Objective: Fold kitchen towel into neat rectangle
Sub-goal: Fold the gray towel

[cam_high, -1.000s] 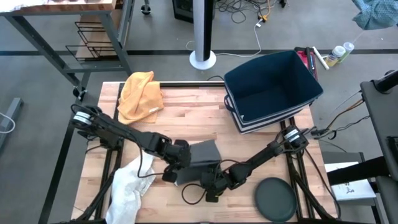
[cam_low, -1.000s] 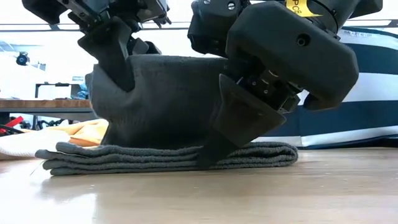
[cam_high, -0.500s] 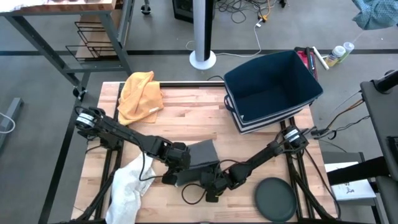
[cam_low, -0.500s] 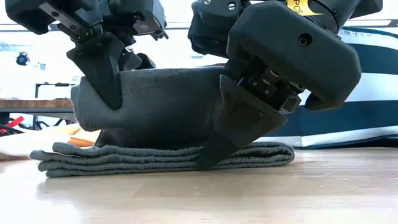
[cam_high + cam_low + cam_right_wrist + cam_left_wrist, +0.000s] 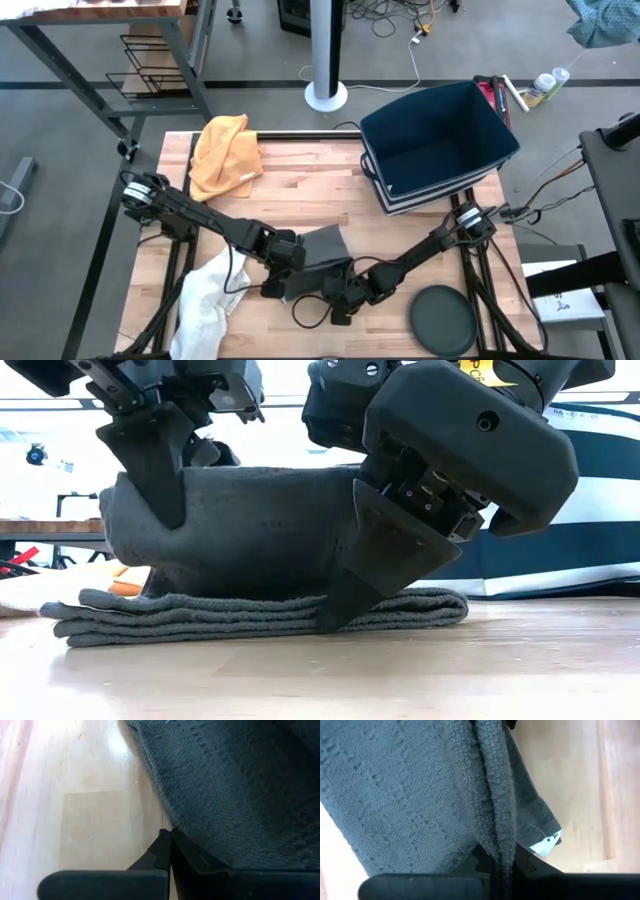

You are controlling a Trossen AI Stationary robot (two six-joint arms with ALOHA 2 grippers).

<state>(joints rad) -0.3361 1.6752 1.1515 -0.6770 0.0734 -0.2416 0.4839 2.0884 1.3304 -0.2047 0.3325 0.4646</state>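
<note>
We see a dark grey waffle-weave kitchen towel on the pale butcher-block wooden table, a mustard-yellow cloth, a white crumpled cloth, a navy fabric bin with white stripes, and a dark grey round disc.

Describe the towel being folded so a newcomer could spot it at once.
On the wooden table, look at the front middle, where the left gripper and right gripper meet. The dark grey towel lies there; the yellow cloth and white cloth lie untouched.
</note>
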